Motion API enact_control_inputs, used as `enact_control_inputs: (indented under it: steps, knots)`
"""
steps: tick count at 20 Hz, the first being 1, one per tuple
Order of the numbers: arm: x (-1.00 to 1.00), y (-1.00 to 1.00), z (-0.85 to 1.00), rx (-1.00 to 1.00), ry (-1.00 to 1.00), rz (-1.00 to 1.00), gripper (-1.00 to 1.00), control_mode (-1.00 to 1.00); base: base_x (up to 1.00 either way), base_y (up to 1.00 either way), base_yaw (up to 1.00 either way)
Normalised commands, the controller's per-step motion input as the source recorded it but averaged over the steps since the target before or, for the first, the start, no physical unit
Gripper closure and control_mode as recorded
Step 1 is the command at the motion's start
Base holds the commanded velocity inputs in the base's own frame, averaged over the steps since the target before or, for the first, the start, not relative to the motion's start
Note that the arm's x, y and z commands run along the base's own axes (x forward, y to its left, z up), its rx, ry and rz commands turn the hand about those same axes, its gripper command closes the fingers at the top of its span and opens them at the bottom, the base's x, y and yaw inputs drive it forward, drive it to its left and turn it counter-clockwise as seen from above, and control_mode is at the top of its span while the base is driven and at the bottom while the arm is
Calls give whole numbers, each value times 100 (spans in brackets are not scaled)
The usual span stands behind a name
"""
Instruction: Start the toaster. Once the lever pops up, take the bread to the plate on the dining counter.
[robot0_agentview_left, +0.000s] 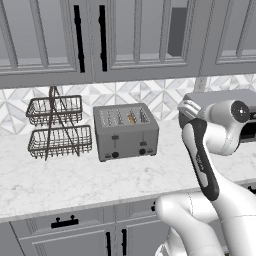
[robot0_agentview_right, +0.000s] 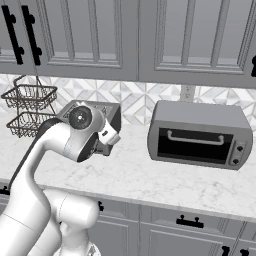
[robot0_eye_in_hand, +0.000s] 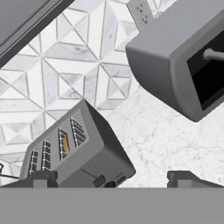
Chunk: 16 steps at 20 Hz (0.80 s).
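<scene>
The grey four-slot toaster (robot0_agentview_left: 125, 131) stands on the marble kitchen counter against the tiled wall. The left black lever (robot0_agentview_left: 115, 136) on its front is up, the right one is down. The bread (robot0_agentview_left: 131, 118), a golden-tan slice, sits in one of the right-hand slots; it also shows in the hand view as bread (robot0_eye_in_hand: 65, 144) inside the toaster (robot0_eye_in_hand: 87, 153). My gripper (robot0_eye_in_hand: 113, 180) hangs above the counter to the right of the toaster, well apart from it. It is open, with nothing between its fingertips (robot0_eye_in_hand: 43, 178). The plate and the dining counter are out of view.
A two-tier wire basket (robot0_agentview_left: 57, 127) stands left of the toaster. A grey toaster oven (robot0_agentview_right: 200, 135) sits on the counter to the right, close to my hand. Wall cabinets (robot0_agentview_left: 125, 35) hang low over the counter. Bare marble (robot0_agentview_left: 75, 180) lies in front of the toaster.
</scene>
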Motion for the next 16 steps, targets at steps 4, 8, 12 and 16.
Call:
enact_control_inputs:
  steps: [4,8,12,16]
  knots:
    - [0,0,0,0,0,0,-100,-100,0,0,0]
    - [0,0,0,0,0,0,-100,-100,0,0,0]
    - [0,0,0,0,0,0,-100,-100,0,0,0]
    - [0,0,0,0,0,0,-100,-100,0,0,0]
